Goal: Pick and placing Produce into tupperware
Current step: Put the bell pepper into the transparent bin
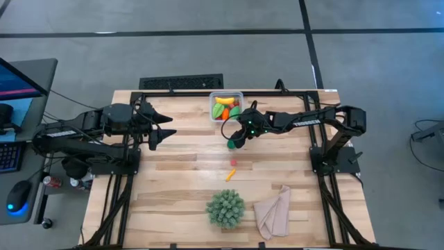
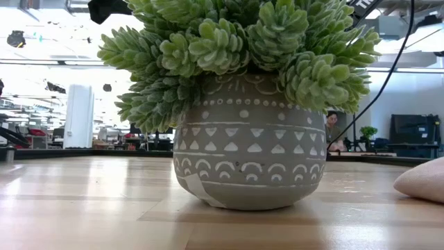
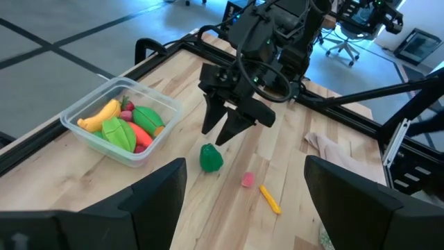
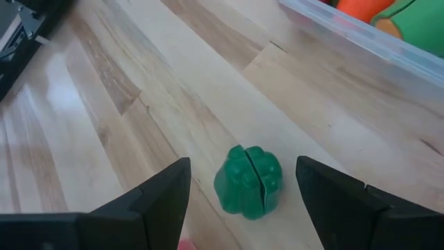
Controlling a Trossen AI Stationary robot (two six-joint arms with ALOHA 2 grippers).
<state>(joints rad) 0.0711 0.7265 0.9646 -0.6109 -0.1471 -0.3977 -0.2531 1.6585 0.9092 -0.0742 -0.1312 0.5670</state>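
Most produce already fills the tupperware (image 1: 216, 96) at the table's far edge as the empty, part-open right gripper (image 3: 223, 133) hovers above a green piece (image 4: 248, 180), pink piece (image 3: 248, 180) and yellow piece (image 3: 270, 198) still loose nearby; left gripper (image 1: 168, 134) waits open

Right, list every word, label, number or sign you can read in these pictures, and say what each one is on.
White lettering along the right arm in the high view: too small to read.
Pattern on the plant pot in the low view: white triangles, arches and dots only, no words.
Container, toy produce, cloth and table: no text visible.
Nothing in any view can be read as a word or number.
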